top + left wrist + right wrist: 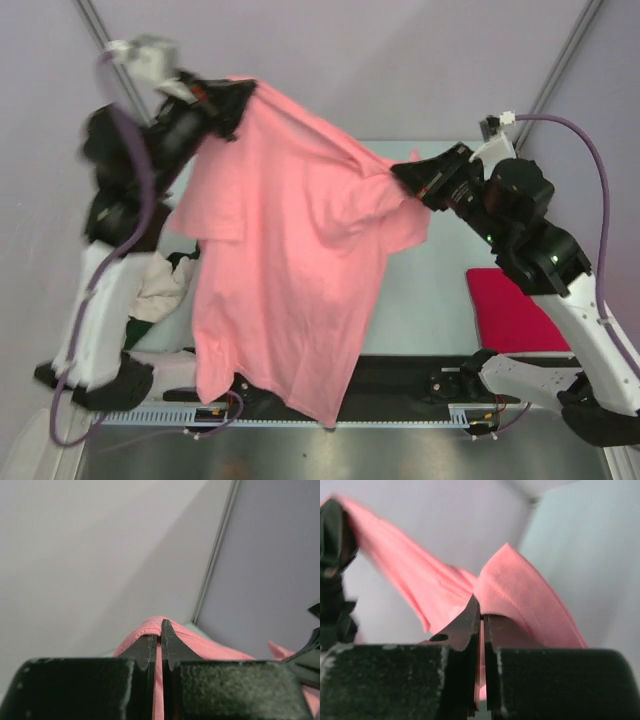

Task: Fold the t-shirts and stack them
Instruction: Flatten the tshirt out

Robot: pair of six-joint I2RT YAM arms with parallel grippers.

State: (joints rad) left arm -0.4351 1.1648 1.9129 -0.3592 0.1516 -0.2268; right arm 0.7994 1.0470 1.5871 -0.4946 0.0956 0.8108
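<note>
The salmon-pink t-shirt (290, 260) hangs in the air between both arms, its lower edge reaching past the table's near edge. My left gripper (238, 100) is raised high at the left, shut on the shirt's upper edge (150, 626). My right gripper (400, 172) is shut on the shirt's other edge (515, 595), a little lower, at the right. The magenta-red t-shirt (515, 312) lies folded flat on the table at the right, under my right arm.
A heap of white and dark cloth (165, 285) lies at the table's left side by my left arm. The pale green table (430, 300) shows between the hanging shirt and the red one. Metal corner strips of the walls run up behind.
</note>
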